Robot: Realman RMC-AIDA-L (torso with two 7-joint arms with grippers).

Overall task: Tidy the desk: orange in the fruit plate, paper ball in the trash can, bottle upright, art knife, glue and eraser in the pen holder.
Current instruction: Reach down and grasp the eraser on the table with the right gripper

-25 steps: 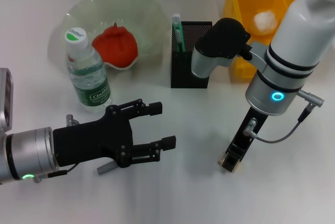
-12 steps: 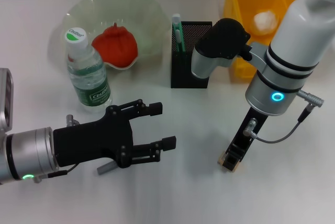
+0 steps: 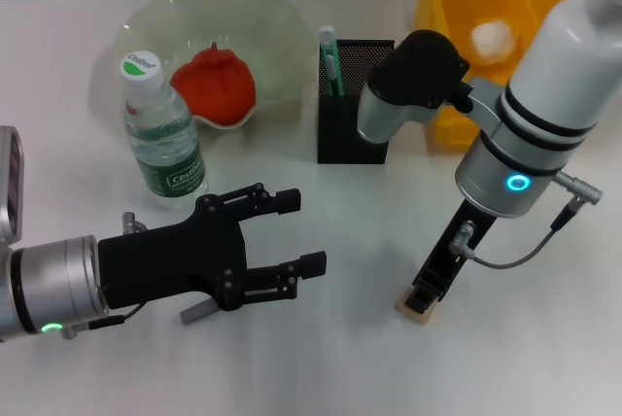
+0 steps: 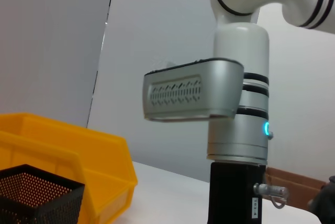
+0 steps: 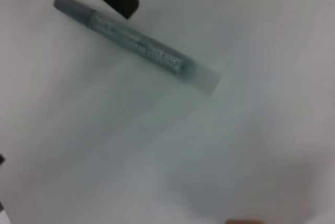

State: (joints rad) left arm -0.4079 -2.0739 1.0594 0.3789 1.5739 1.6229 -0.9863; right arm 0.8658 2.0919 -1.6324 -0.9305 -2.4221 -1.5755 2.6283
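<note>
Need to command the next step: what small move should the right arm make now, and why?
Probably keep the right tool down and open it to release or regrasp the eraser. It stands vertical at the table with the beige eraser at its tip, seemingly gripped. The orange already sits in the fruit plate, and the bottle is upright. The left tool hovers open.
</note>
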